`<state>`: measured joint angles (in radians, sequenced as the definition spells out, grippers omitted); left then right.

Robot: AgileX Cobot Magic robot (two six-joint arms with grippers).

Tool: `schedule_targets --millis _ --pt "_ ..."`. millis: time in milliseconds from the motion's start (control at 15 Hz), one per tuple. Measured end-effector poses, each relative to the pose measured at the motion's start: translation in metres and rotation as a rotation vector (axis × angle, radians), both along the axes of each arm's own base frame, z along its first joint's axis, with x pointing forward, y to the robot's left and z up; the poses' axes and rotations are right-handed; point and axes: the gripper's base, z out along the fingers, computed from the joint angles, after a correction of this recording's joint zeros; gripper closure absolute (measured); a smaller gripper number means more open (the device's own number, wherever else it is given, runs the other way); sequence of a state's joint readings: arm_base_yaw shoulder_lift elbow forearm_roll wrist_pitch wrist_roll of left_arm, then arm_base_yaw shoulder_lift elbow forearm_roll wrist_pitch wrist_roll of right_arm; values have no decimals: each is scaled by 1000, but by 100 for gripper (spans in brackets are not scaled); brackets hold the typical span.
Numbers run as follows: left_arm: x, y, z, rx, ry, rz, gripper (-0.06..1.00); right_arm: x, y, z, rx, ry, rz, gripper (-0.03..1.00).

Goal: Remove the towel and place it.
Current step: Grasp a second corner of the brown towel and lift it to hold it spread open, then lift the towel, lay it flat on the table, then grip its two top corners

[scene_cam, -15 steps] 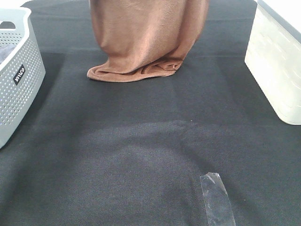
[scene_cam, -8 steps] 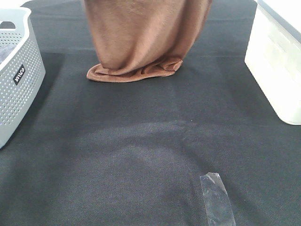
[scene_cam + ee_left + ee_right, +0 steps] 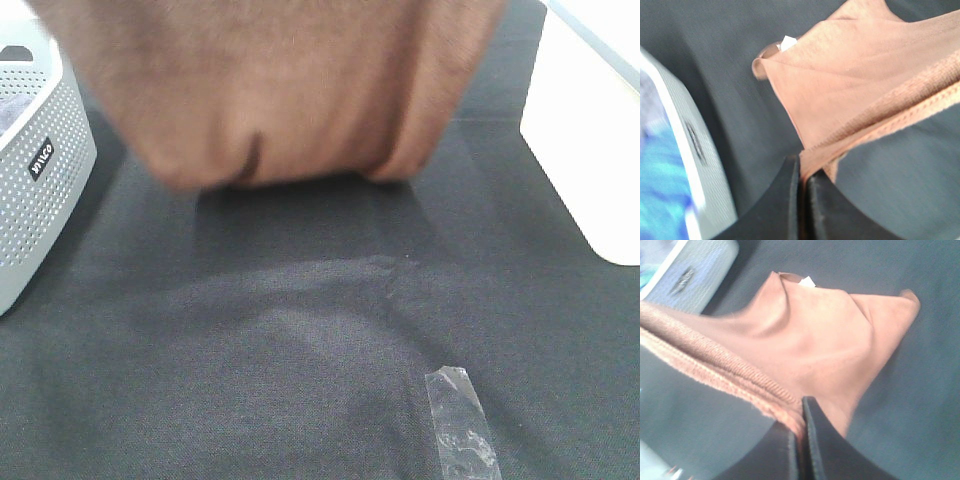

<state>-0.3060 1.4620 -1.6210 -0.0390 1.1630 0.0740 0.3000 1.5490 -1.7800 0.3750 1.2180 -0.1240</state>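
The brown towel [image 3: 280, 90] hangs blurred across the top of the exterior high view, its lower edge lifted off the black table cover [image 3: 300, 330]. Neither gripper shows in that view. In the left wrist view my left gripper [image 3: 803, 172] is shut on the towel's stitched edge [image 3: 900, 117]; the towel [image 3: 840, 85] hangs below with its white tag [image 3: 787, 43] at the far corner. In the right wrist view my right gripper [image 3: 801, 427] is shut on the other end of the same stitched edge [image 3: 715, 375], with the towel [image 3: 820, 335] and its tag [image 3: 806, 282] hanging below.
A grey perforated basket [image 3: 40, 170] stands at the left edge; it also shows in the left wrist view [image 3: 685, 160] and the right wrist view [image 3: 690, 277]. A white bin [image 3: 590, 140] stands at the right. A strip of clear tape [image 3: 458, 420] lies near the front.
The towel's lower edge rested bunched on the table at the back. It has now been lifted off the table and swung toward the camera, spreading wider.
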Motion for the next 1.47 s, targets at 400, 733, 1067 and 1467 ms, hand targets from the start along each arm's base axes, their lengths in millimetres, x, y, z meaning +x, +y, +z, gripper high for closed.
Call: schedule_targets --millis 400,733,1067,1467 --pt "-92 20 -17 -114 42 0 94 -79 -20 -12 52 79 -32 96" --pt "-145 28 -39 -207 74 -22 94 -131 -34 -39 89 165 -69 96" --pt "-175 31 -58 -274 110 -38 94 -160 -41 -48 127 176 -77 96" --pt "-159 23 -108 -245 334 -24 94 -163 -43 -104 52 361 -102 96"
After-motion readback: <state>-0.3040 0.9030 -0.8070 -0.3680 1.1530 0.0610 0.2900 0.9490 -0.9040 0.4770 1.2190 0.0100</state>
